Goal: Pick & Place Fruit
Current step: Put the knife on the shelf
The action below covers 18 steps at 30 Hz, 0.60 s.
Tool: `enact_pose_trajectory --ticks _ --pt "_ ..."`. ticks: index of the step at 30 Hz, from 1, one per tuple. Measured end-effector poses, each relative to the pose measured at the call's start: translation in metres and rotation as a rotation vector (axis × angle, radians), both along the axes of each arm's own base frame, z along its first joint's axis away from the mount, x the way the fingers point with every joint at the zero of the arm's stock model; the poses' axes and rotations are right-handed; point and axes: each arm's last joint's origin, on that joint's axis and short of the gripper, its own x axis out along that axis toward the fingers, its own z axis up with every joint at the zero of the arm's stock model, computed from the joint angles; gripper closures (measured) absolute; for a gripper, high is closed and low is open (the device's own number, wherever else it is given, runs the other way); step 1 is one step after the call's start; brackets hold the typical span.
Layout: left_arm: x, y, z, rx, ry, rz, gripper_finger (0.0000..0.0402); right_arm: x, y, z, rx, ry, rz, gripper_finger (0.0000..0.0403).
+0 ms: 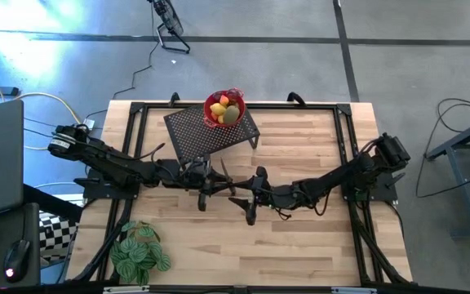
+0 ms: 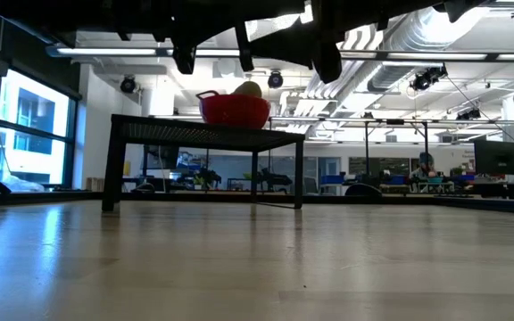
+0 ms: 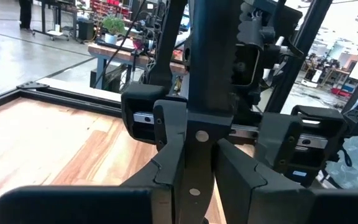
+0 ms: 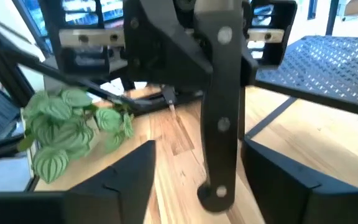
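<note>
Red mesh bowl held all visible fruit; left gripper nearly closed on a knife, right gripper spread empty, so placing looked finished, retreat next.

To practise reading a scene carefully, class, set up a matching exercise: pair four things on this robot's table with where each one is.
Things:
1. red mesh bowl of fruit
2. black perforated metal stand
3. green leafy plant
4. right gripper

Places:
A. near the table's front left corner
B. on the wooden table, towards the back edge
C. above the middle of the table
D. on top of the stand

Pairs: 1-D, 2-B, 3-A, 4-C
</note>
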Motion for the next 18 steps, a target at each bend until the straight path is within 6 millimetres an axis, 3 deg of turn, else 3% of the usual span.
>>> enact_pose_trajectory --ticks 7,18 --pt "0.000 0.000 0.001 -0.001 -0.015 -0.001 0.0334 -0.012 0.006 0.010 -0.033 0.051 0.008 0.0129" --pt "-0.012 0.002 0.018 0.021 -0.054 -0.001 0.0334 -0.037 0.011 0.019 -0.086 0.197 -0.012 0.0146"
